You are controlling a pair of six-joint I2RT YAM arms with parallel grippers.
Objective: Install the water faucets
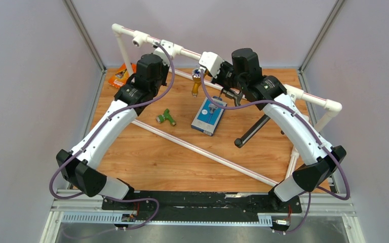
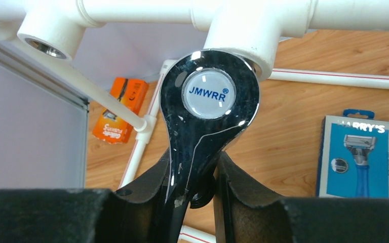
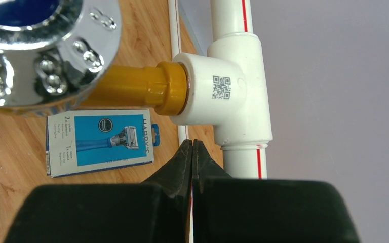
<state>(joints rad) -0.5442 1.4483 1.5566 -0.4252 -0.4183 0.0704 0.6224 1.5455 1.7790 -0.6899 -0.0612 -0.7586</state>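
In the left wrist view my left gripper (image 2: 193,161) is shut on the lever of a shiny chrome water faucet (image 2: 210,96) with a JMWRR cap. The faucet's body meets a tee socket (image 2: 243,40) of the white pipe frame (image 1: 131,35). A green faucet (image 1: 166,118) lies loose on the wooden table. A third faucet with a yellow brass body (image 3: 131,88) and a chrome knob (image 3: 40,50) sits screwed into another tee (image 3: 223,96). It hangs from the frame in the top view (image 1: 196,83). My right gripper (image 3: 192,144) is shut and empty just below that tee.
A flat blue-and-white razor box (image 1: 208,116) lies mid-table. An orange packet (image 1: 121,76) sits at the back left corner. An empty tee socket (image 2: 43,43) faces out to the left of the chrome faucet. A thin white pipe (image 1: 202,150) crosses the table diagonally.
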